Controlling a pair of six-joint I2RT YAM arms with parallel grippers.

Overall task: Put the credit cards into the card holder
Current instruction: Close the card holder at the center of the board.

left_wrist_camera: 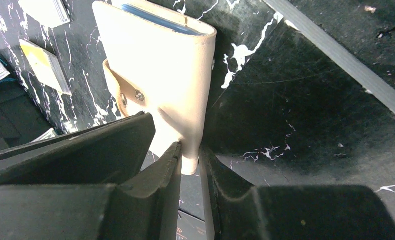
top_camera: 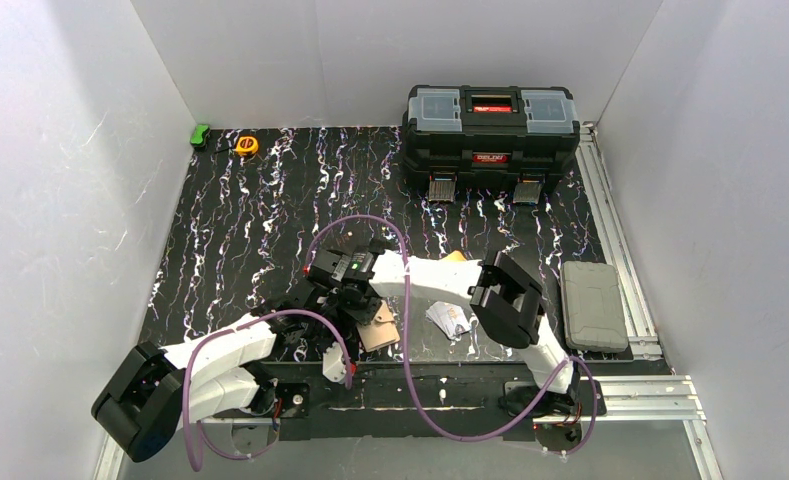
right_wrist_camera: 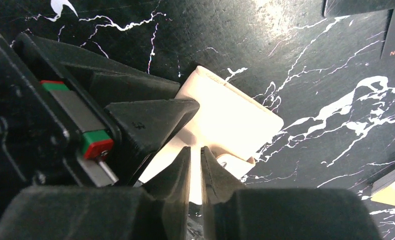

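Observation:
The cream card holder [top_camera: 380,333] is held up near the table's front edge, between both grippers. My left gripper [left_wrist_camera: 190,150] is shut on its lower edge. A light blue card [left_wrist_camera: 155,17] sits inside its open top. My right gripper [right_wrist_camera: 195,150] is nearly closed over a thin cream part of the holder [right_wrist_camera: 235,120], right beside the left gripper's fingers [right_wrist_camera: 150,120]. A silver-white card [top_camera: 448,318] lies just right of the holder. An orange-yellow card [top_camera: 455,257] lies behind the right forearm and also shows in the left wrist view [left_wrist_camera: 47,67].
A big black toolbox [top_camera: 490,125] stands at the back right. A grey case [top_camera: 592,305] lies at the right edge beside aluminium rails [top_camera: 620,230]. A yellow tape measure [top_camera: 247,145] and a green object [top_camera: 200,135] sit at the back left.

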